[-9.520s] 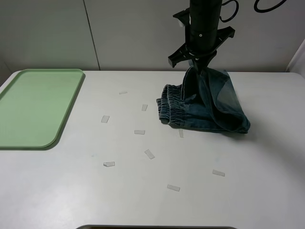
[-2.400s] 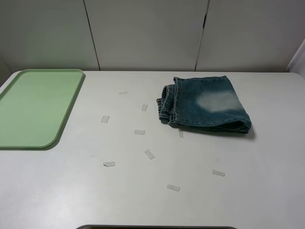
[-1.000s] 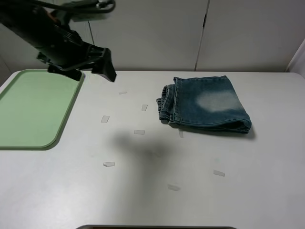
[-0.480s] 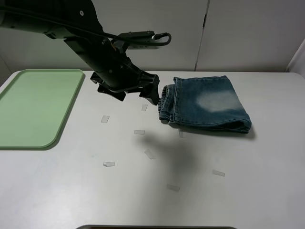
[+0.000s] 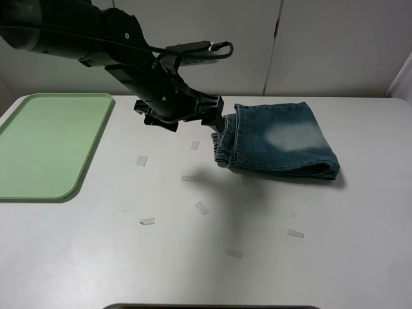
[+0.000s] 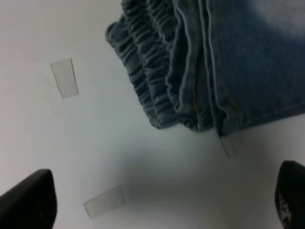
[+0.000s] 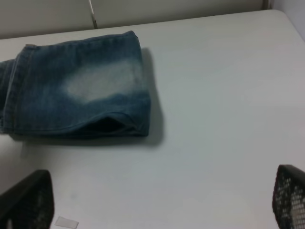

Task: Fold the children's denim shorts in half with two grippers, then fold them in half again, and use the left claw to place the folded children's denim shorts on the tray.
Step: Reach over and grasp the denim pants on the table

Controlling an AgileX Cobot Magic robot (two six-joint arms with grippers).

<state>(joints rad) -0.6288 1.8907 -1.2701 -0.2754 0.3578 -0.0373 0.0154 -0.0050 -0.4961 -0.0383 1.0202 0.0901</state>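
Item: denim shorts (image 5: 278, 139), faded blue, folded into a compact squarish bundle on the white table (image 5: 257, 257), well apart from the tray (image 5: 45, 145). Gathered elastic waistband stacked in ruffled layers at the edge nearest the tray; a whitish worn patch on the top face.

Handling, as I judge it: soft, limp, fairly light but thick where layers stack. The folds will likely slump or splay if I lift by one layer. Best hold: the bunched waistband edge, pinching every layer through.

My left claw (image 5: 217, 127): open wide, empty, hovering just beside the waistband; in my wrist view only the two dark fingertips (image 6: 28, 200) show at the corners.

My right claw (image 7: 157, 202): open, holding nothing, out of the overhead view.

Tray: pale green plastic, flat, rounded corners, low rim.

Sundry: small clear tape strips (image 5: 203, 208) scattered on the table.
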